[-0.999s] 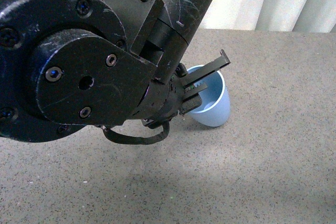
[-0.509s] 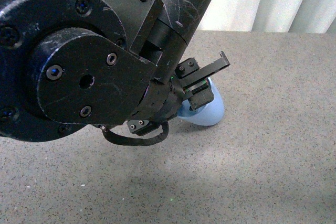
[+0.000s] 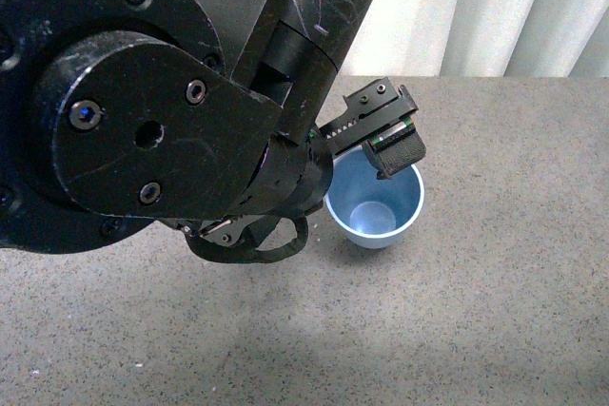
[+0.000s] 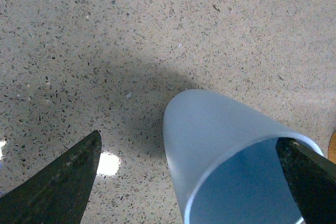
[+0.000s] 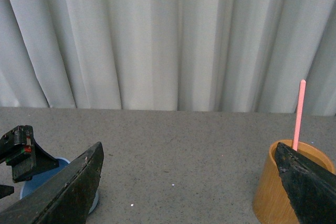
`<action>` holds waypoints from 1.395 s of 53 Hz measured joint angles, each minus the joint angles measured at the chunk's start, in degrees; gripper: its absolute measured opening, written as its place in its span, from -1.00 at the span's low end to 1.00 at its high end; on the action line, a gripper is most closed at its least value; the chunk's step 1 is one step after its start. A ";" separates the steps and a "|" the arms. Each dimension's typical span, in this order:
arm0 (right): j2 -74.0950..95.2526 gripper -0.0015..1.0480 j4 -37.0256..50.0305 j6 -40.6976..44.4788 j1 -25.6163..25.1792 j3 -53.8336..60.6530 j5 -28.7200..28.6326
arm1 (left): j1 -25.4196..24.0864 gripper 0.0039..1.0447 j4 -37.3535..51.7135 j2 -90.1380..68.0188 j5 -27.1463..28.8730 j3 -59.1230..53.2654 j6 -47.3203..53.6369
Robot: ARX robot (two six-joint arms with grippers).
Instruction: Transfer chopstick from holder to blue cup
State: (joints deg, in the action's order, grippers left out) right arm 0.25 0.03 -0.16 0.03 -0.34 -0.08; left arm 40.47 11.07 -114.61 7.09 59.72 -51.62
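Half a second ago the blue cup (image 3: 376, 218) was tipped over, its mouth hidden behind the left arm. In the front view it now sits just right of centre with its open mouth and pale base in plain sight, but it still lies on its side. The arm's bulk has shifted toward the upper left of the frame.

The left pincer (image 4: 187, 139) is spread wide. One finger (image 4: 307, 177) is at the cup's rim, though contact cannot be confirmed, and the other stands well apart over the bare table (image 3: 495, 311). It is not clamped on the cup. My guess is that it is there to right or steady the cup so that the mouth faces up for the stick.

The chopstick (image 5: 298, 116) has not been taken. It stands nearly upright in the wooden holder (image 5: 269, 192), its pink top showing against the curtain (image 5: 157, 40), well apart from the cup. The right pincer (image 5: 189, 146) is also open and empty, and it faces the holder. That suggests the right arm is meant to do the picking while the left looks after the cup. The transfer itself has not begun.
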 joint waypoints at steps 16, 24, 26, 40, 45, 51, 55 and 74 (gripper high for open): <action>0.00 0.82 0.00 0.00 0.00 0.00 0.00 | 0.04 0.88 -0.37 0.00 0.35 0.46 0.02; 0.00 0.82 0.00 0.00 0.00 0.00 0.00 | 0.04 0.88 -0.61 0.00 0.39 0.74 0.09; 0.00 0.82 0.00 0.00 0.00 0.00 0.00 | 0.04 0.88 -0.63 0.00 0.39 0.76 0.11; 0.00 0.82 0.00 0.00 0.00 0.00 0.00 | -0.09 0.88 -0.26 0.44 0.46 0.85 0.37; 0.00 0.82 0.00 0.00 0.00 0.00 -0.02 | -0.17 0.82 5.55 1.16 5.53 -0.68 3.78; 0.00 0.82 0.00 0.00 0.00 0.00 -0.04 | -1.05 0.51 33.66 2.29 24.20 -10.86 20.52; 0.00 0.82 0.00 0.00 0.00 0.00 0.04 | -4.09 0.19 52.48 8.26 27.15 -23.10 37.07; 0.00 0.82 0.00 0.00 0.00 0.00 0.00 | -34.38 -0.93 52.06 40.06 -3.54 -49.81 50.53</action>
State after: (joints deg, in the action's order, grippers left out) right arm 0.25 0.03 -0.16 0.03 -0.34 -0.08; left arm 6.09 63.13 -74.54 3.55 9.91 -1.08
